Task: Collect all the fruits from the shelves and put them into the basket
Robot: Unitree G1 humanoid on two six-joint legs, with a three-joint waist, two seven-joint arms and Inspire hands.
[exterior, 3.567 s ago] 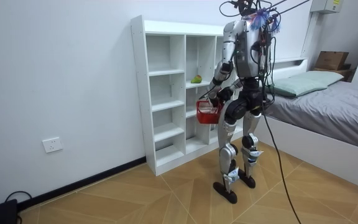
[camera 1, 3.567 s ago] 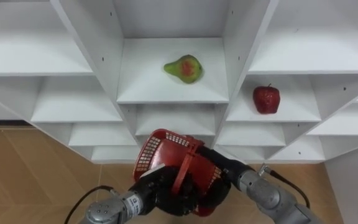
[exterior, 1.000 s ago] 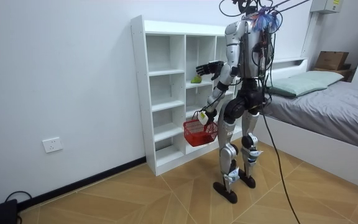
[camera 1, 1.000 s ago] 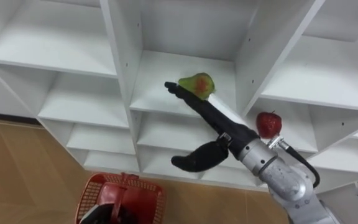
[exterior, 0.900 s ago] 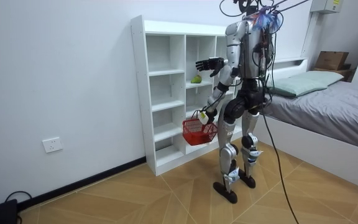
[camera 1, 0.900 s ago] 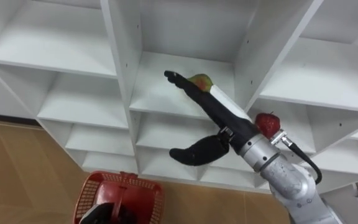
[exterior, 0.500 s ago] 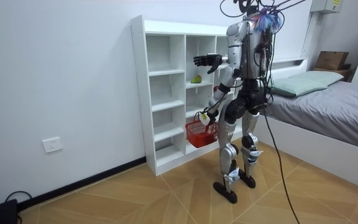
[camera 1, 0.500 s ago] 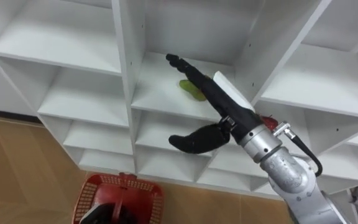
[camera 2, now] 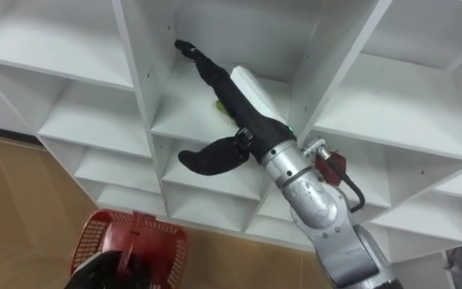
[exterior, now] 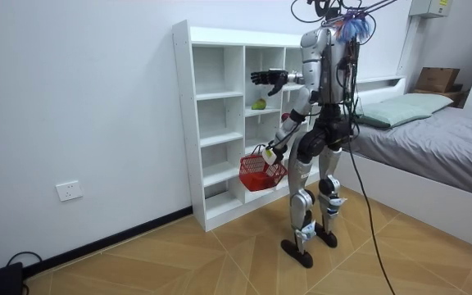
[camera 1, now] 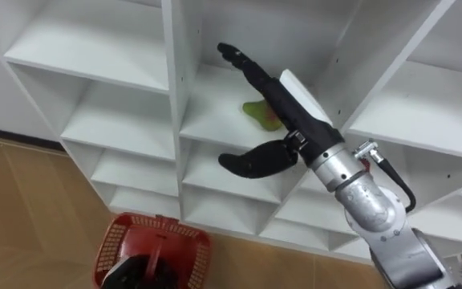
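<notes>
Collection is judged barely begun: the open right hand [camera 1: 283, 112] reaches over the pear [camera 1: 257, 113] on its shelf [camera 1: 211, 124], the apple [camera 2: 332, 167] sits nearby, and the left hand [camera 1: 144, 271] grips the red basket [camera 1: 112, 238].

One green pear [camera 1: 256, 112] just beside the right hand [camera 1: 281, 119], one red apple [camera 2: 334, 170] behind its wrist, one red basket [camera 1: 112, 245] at the left hand [camera 1: 144, 273], one white closet [camera 1: 111, 56] ahead of both hands, one bed [exterior: 441, 139]

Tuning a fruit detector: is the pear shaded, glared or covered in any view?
Left eye view: the right hand covers part of the pear, no glare. Right eye view: just a sliver shows beside the hand. Room view: pear uncovered, evenly lit.
</notes>
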